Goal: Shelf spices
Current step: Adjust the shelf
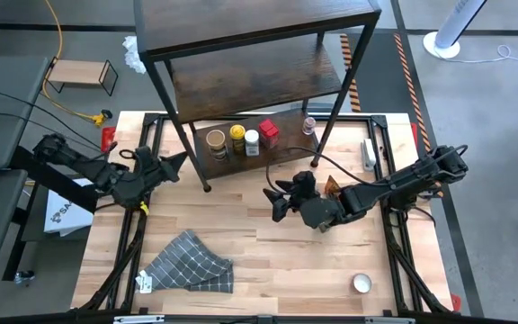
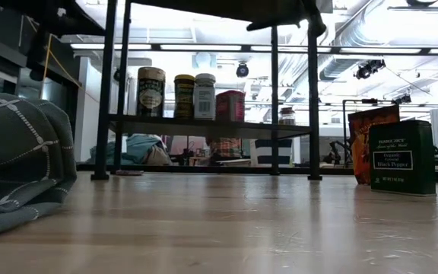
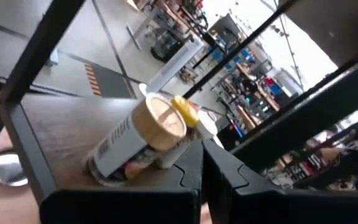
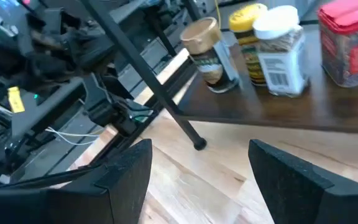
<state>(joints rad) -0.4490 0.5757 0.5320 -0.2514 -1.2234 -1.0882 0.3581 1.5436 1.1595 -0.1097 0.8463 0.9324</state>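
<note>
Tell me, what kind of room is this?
Probably a robotics lab or workshop. Two robot arms work at a wooden table with a spice shelf, a yellow cable trails across the floor, and cluttered workbenches stand behind.

A crumpled grey checked cloth (image 1: 189, 264) is seen at the lower left of the wooden table (image 1: 268, 256), while a small light-wood stand (image 1: 80, 75) is left on the floor at upper left.

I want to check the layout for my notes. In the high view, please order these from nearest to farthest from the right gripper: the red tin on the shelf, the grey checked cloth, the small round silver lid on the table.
From the right gripper:
1. Red tin, on the shelf's lowest board, behind the gripper.
2. Grey checked cloth, front left of the table.
3. Small round silver lid, front right, near the table's edge.
</note>
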